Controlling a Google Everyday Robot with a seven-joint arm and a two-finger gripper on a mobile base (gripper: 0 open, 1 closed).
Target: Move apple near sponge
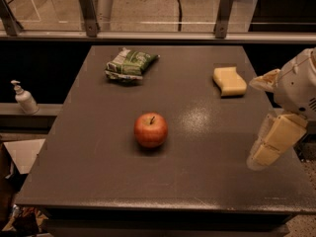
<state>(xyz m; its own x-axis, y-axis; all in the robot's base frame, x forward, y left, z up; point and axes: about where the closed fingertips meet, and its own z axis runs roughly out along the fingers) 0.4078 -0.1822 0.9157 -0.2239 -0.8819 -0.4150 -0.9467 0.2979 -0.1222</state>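
The red-orange apple stands upright near the middle of the dark table, stem up. The pale yellow sponge lies at the table's back right, well apart from the apple. My gripper reaches in from the right edge, over the table's right side, in front of the sponge and to the right of the apple. Its two pale fingers are spread wide, one tip near the sponge and one lower down. Nothing is between them.
A green and white snack bag lies at the table's back left. A white pump bottle stands on a ledge left of the table. A rail with metal posts runs behind the table.
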